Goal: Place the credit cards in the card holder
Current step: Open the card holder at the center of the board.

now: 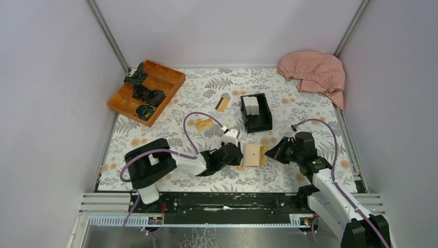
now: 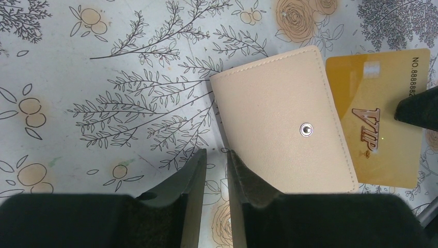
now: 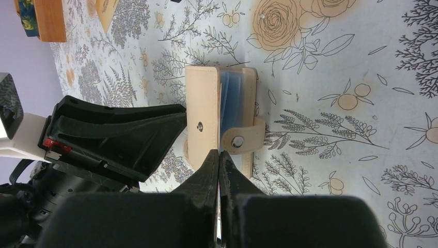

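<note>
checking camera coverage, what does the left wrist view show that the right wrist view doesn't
Left wrist only: the VIP card's gold face, at the card holder's edge. Right wrist only: the holder's blue inner sleeves, its snap tab, and a corner of the orange tray. Both: the card holder on the floral cloth, plus the left gripper.

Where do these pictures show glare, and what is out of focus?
Left wrist view: no glare patch on the gold VIP card, the card holder sharp, the left gripper soft. Right wrist view: the right gripper dark and soft. Top view: even light.
</note>
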`<control>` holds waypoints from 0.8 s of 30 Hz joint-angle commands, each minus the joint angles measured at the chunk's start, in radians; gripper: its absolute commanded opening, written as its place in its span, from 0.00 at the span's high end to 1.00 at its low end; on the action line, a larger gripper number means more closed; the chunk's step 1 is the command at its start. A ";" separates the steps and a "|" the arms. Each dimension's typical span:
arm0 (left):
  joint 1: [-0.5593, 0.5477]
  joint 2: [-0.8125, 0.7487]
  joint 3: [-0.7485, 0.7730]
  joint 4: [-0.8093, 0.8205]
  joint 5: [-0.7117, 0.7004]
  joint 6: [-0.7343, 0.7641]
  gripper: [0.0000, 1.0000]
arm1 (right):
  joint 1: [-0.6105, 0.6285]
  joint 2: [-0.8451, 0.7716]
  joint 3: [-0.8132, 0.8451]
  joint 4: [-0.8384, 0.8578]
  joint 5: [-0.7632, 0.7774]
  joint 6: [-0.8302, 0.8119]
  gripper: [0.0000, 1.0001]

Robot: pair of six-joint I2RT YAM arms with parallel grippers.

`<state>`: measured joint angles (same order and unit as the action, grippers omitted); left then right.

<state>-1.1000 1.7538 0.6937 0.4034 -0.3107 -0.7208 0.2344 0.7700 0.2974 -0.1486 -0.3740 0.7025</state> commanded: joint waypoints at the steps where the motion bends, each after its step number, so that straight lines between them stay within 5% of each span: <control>1: -0.024 0.067 -0.056 -0.233 0.056 0.002 0.71 | -0.003 -0.016 0.057 -0.011 0.019 -0.017 1.00; 24: -0.023 0.067 -0.053 -0.237 0.056 0.005 0.72 | -0.004 -0.030 0.074 -0.048 0.028 -0.033 1.00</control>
<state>-1.1000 1.7538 0.6937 0.4023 -0.3115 -0.7219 0.2344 0.7612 0.3244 -0.1917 -0.3565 0.6857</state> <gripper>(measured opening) 0.284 0.015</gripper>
